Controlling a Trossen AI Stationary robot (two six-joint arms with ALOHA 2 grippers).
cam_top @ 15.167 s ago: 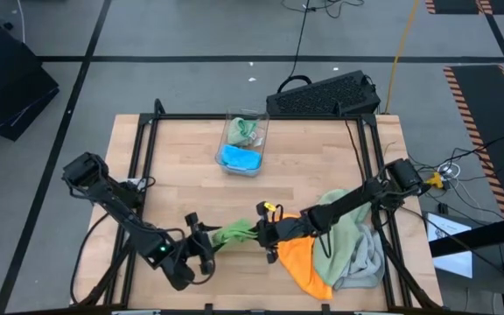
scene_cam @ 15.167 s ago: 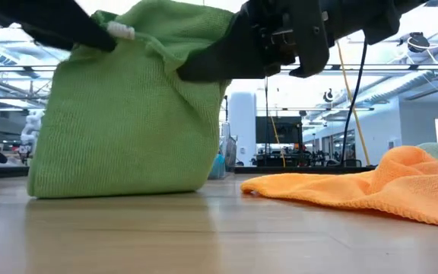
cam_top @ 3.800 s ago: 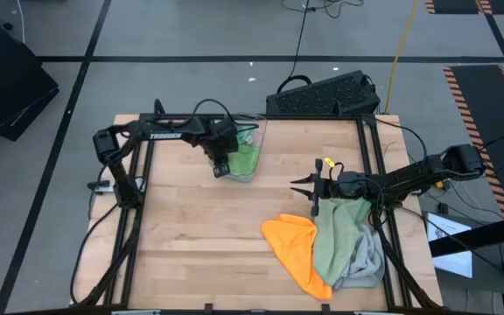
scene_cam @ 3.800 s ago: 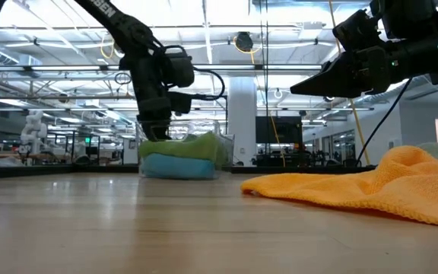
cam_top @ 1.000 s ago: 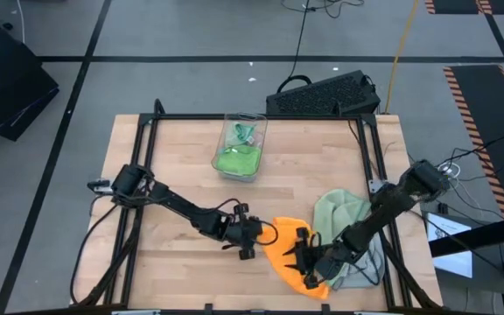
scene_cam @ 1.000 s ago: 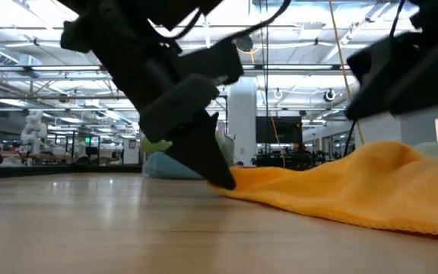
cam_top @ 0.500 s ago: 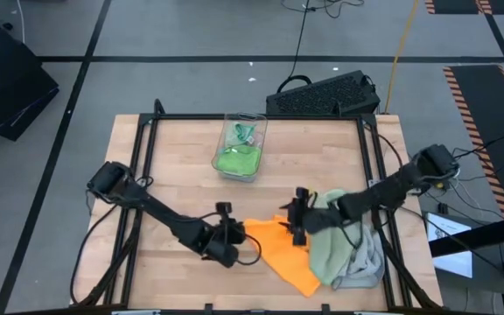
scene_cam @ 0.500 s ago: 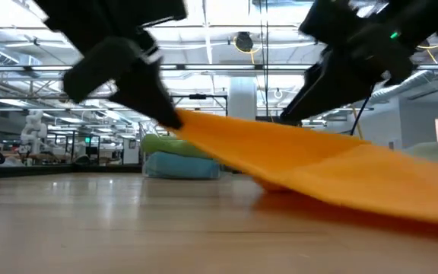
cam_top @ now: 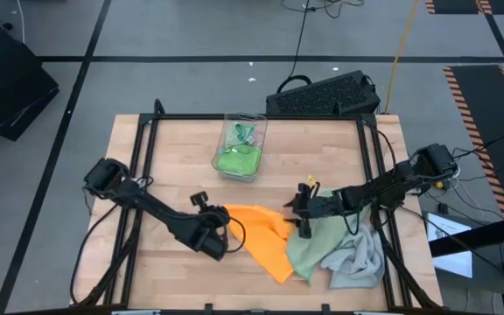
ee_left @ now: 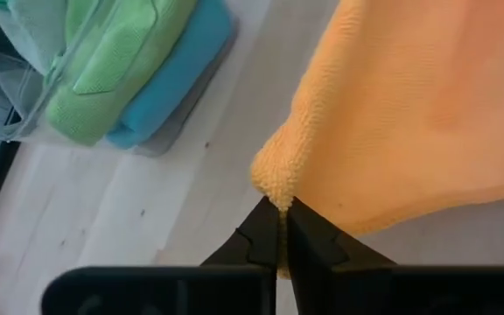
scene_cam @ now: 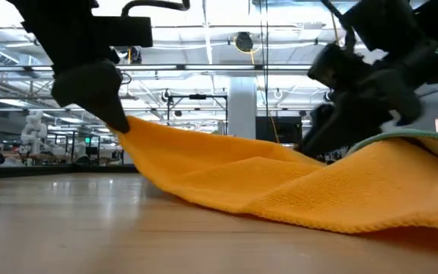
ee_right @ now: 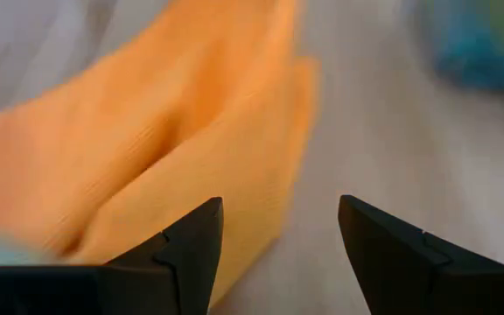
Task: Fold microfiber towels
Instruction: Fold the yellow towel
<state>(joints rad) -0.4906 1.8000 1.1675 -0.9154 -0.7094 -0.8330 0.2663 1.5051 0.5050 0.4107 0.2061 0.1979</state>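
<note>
Left hand (ee_left: 280, 229) pinches one corner of the orange towel (cam_top: 261, 234) and holds it lifted above the counter (cam_top: 173, 157), the cloth sloping down toward the sage green towel (cam_top: 309, 249) and light grey towel (cam_top: 357, 262). Right hand (ee_right: 278, 229), fingers spread wide and empty, hovers at the orange towel's far edge. Bright green towel (cam_top: 236, 159) sits in the clear bin (cam_top: 256, 122), over a blue one (ee_left: 178, 66).

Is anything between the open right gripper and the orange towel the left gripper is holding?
Nothing visible. The right gripper is open just above the orange towel, where it meets the sage green towel; its wrist view shows orange cloth and bare table ahead of the fingers. The left gripper is shut on the towel's far corner.
</note>
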